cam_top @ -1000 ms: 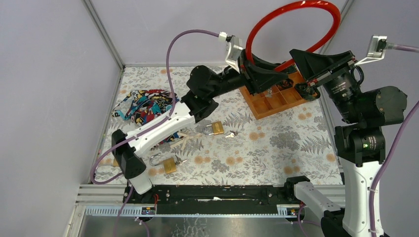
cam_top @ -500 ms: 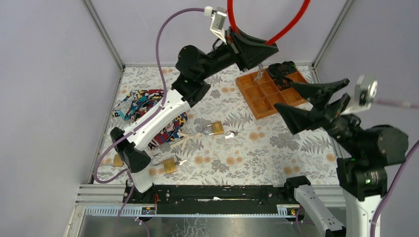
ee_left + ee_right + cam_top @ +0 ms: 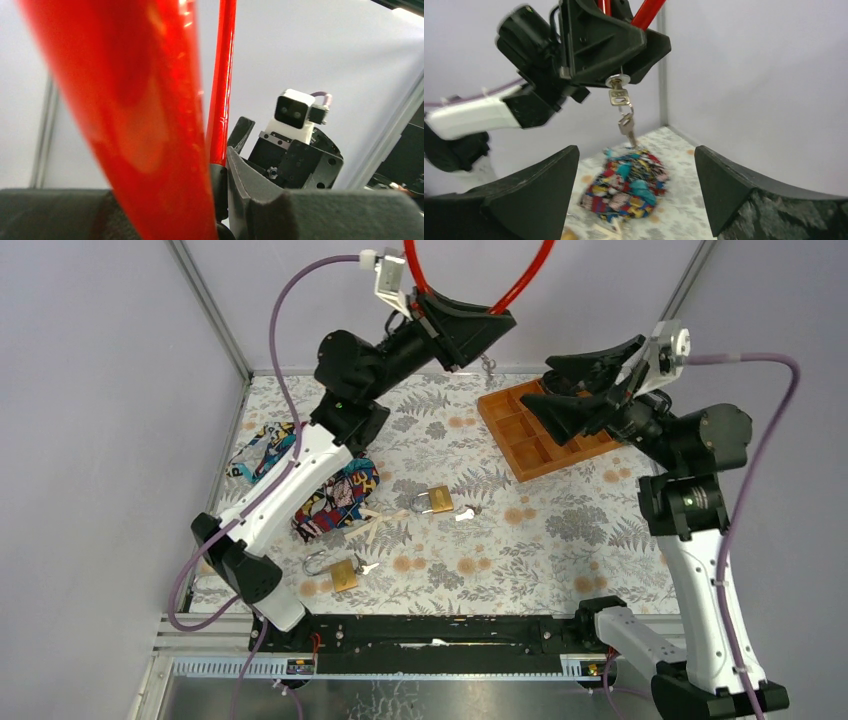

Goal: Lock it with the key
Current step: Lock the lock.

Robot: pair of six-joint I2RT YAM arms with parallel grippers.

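My left gripper [image 3: 455, 330] is raised high over the far side of the table, shut on a red cable lock [image 3: 470, 280]. In the left wrist view its thick red cable [image 3: 130, 110] fills the space between the pads. In the right wrist view a silver key [image 3: 616, 95] sits in the lock's cylinder under the left gripper [image 3: 609, 40], and a second key [image 3: 626, 127] dangles from it. My right gripper [image 3: 546, 385] faces the lock from the right. It stands open and empty [image 3: 635, 150], a short way from the keys.
A wooden compartment tray [image 3: 545, 435] lies at the back right, under the right gripper. A colourful cloth [image 3: 320, 480] lies at the left. Two brass padlocks [image 3: 435, 502] [image 3: 340, 573] with small keys rest on the patterned mat.
My right gripper has opened and dropped away from the lock. The left arm has swung the cable lock leftward and up, away from the tray.
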